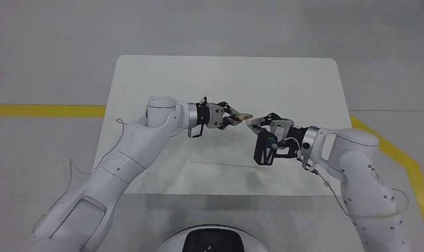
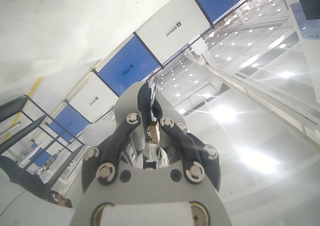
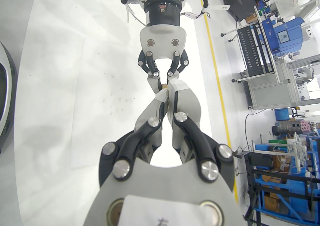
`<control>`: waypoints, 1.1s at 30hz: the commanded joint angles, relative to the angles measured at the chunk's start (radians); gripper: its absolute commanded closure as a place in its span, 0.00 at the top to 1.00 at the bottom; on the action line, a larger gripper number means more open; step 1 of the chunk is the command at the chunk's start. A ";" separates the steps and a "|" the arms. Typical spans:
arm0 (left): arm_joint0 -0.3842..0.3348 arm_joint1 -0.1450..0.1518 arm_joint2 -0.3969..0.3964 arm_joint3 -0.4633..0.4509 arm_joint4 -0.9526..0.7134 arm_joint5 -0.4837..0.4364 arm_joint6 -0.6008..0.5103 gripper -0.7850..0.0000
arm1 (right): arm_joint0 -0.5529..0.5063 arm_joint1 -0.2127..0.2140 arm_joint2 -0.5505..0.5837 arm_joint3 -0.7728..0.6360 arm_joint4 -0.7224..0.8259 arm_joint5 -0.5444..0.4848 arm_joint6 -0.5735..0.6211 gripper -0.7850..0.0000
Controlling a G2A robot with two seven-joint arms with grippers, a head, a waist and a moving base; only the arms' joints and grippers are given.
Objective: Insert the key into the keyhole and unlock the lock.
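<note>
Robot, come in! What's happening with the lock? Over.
Left gripper shut on lock, above table. Right gripper shut on key, mostly hidden, tip at lock. Nothing in the way. Over.

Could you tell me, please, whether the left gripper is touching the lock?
Touching. The left wrist view shows the left gripper clamped on the lock, with its silver shackle squeezed from both sides and no gap.

One table [image 1: 225, 76] was counted, white-topped. Two arms were recorded: the left arm [image 1: 132, 152] and the right arm [image 1: 348, 152]. Two grippers were noted, the left gripper [image 1: 236, 117] and the right gripper [image 1: 257, 124], with two fingers seen on each. One lock [image 1: 244, 117], brass, was logged. One key [image 2: 158, 147] was counted, only partly seen.
</note>
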 commanded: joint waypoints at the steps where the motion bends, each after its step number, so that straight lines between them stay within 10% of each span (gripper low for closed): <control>1: -0.002 0.001 -0.001 0.000 0.014 -0.010 0.003 0.00 | 0.001 0.007 -0.002 -0.003 -0.005 0.000 0.005 0.00; 33: 0.016 0.016 -0.019 -0.060 0.127 -0.019 -0.055 0.00 | 0.069 0.114 -0.075 0.002 0.062 0.000 0.082 0.00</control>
